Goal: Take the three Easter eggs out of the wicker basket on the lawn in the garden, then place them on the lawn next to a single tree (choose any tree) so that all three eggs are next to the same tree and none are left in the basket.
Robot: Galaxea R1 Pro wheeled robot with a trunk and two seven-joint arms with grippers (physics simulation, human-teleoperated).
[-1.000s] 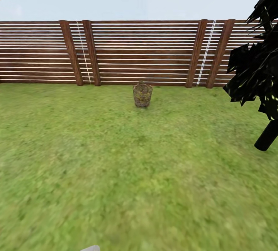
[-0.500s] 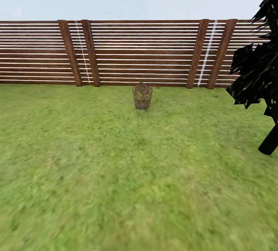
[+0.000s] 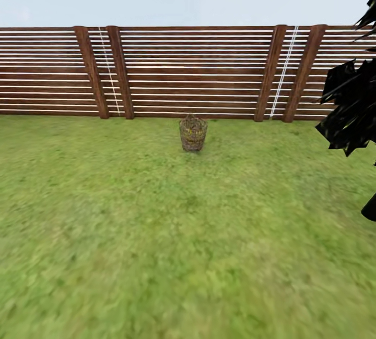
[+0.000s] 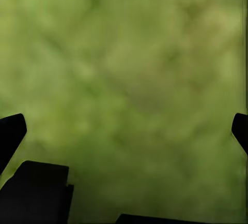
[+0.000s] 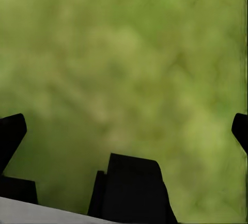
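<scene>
Ahead, the wicker basket (image 3: 193,133) stands on the lawn (image 3: 156,234) just before the fence (image 3: 188,70), yellow glinting through its weave. Both the left end effector (image 4: 124,131) and right end effector (image 5: 124,131) hang spread over grass. Best drive straight and stop within arm's reach.

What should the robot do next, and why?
Probably keep rolling straight ahead. The wicker basket stands far off on the lawn near the fence, well beyond reach, and both wrist views show open grippers over bare grass.
</scene>
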